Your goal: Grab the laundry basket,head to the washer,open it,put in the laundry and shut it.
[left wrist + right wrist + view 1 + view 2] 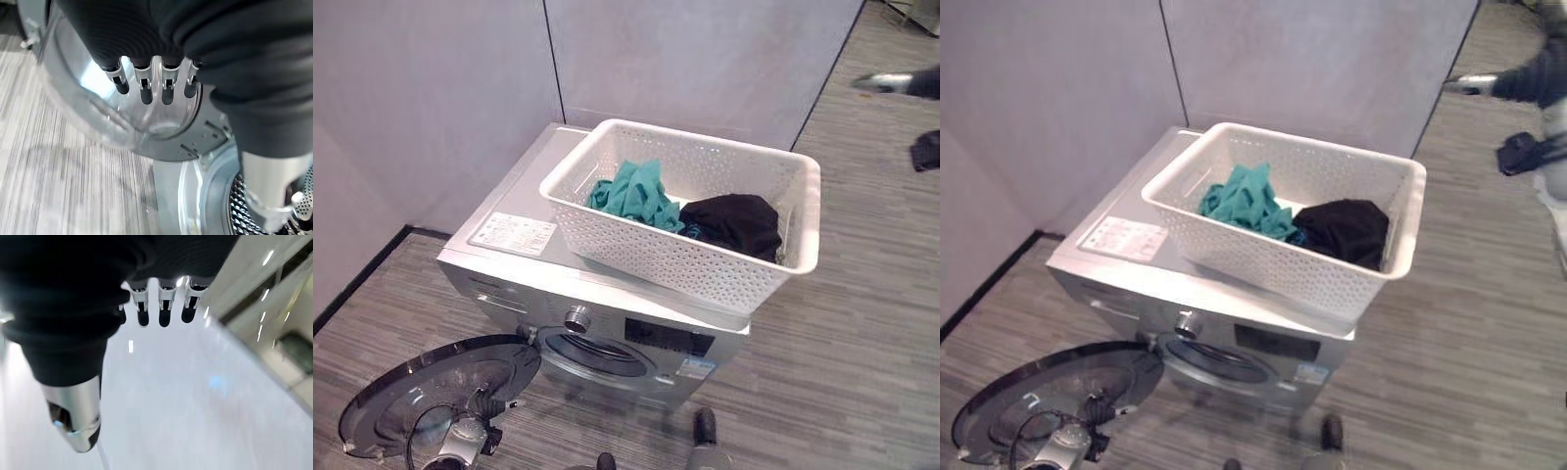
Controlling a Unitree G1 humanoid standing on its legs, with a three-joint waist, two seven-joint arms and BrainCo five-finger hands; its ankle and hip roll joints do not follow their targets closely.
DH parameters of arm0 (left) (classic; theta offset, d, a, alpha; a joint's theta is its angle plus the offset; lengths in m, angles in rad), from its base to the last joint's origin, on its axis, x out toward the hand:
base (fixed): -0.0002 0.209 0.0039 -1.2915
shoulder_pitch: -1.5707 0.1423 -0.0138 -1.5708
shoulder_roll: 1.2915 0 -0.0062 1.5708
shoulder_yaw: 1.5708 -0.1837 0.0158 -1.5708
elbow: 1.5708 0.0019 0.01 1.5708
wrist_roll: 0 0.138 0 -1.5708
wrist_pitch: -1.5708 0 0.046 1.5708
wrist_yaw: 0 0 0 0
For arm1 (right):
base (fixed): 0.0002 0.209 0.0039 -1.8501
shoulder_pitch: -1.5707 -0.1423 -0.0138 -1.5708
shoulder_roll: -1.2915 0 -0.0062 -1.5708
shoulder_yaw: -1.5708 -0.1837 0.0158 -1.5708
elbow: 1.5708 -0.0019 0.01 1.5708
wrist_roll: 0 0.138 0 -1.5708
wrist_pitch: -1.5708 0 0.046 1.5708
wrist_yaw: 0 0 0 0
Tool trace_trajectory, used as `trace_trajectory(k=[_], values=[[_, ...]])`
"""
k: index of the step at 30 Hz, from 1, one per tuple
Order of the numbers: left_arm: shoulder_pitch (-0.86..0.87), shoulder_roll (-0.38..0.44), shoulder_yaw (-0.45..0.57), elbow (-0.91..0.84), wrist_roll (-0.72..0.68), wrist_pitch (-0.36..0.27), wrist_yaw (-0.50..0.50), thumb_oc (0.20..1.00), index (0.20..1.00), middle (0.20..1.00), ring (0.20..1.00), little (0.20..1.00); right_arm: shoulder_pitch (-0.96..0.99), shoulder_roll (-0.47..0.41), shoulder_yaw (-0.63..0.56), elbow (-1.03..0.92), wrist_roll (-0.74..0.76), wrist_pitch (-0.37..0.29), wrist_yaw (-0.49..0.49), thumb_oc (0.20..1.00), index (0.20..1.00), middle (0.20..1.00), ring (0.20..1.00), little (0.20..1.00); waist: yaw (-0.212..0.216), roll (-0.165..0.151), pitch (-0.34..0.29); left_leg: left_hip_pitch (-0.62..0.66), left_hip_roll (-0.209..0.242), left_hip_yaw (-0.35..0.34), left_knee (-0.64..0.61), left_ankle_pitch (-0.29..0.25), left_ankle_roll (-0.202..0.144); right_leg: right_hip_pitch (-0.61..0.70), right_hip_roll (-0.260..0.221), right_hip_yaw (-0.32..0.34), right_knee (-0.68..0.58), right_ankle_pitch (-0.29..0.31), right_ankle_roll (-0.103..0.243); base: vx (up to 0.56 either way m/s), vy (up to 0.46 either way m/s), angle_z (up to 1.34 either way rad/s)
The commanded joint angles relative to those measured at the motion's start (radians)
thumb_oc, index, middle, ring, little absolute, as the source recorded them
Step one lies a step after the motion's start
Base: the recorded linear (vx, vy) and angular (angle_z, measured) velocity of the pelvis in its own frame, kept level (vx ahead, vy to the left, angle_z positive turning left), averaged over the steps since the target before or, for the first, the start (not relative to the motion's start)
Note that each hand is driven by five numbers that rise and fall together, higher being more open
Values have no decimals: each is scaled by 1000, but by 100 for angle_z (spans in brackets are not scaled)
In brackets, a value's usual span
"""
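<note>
Looking down from the head camera, I see the white laundry basket sitting on top of the washer, overhanging its front right corner. A teal garment and a black garment lie inside it, side by side. The washer door is swung wide open to the left. My left hand is at that door, fingers straight against the glass, holding nothing. My right hand is raised with relaxed, straight fingers, empty.
</note>
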Motion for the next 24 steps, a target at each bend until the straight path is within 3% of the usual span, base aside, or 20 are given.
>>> trace_trajectory(k=[1,6,9,15,24], values=[[-13,11,-27,21,-59,-46,-18,1000,1000,1000,1000,1000,-35,-25,30,40,-10,32,100,1000,1000,1000,1000,1000,19,1,-23,-56,17,-29,113,-132,-30,-52,10,44,138,19,-16,40,-124,82],[20,-23,-41,69,-77,-49,-56,1000,1000,1000,1000,1000,-125,-45,219,17,88,40,234,1000,1000,1000,1000,1000,17,-1,-53,-40,66,-61,77,-112,-62,-17,34,-2,128,-11,-35,69,-129,16],[28,-38,-40,116,-85,-50,-60,1000,1000,1000,1000,1000,-196,-70,320,-21,132,29,268,1000,1000,1000,1000,1000,14,-2,-69,-32,92,-63,55,-102,-76,0,46,-21,113,-25,-44,43,-77,4],[33,-80,-2,231,-79,-52,-53,1000,1000,1000,1000,1000,-266,-147,405,-204,187,-10,321,1000,1000,1000,1000,1000,0,-11,-103,2,139,-41,12,-87,-97,35,71,-35,80,-41,-57,51,-64,-2],[43,-101,41,294,-64,-42,-58,1000,1000,1000,1000,1000,-256,-167,436,-322,214,-24,380,1000,1000,1000,1000,1000,-10,-15,-121,26,155,-13,-9,-84,-102,41,86,-21,80,-50,-62,19,-12,-9]])
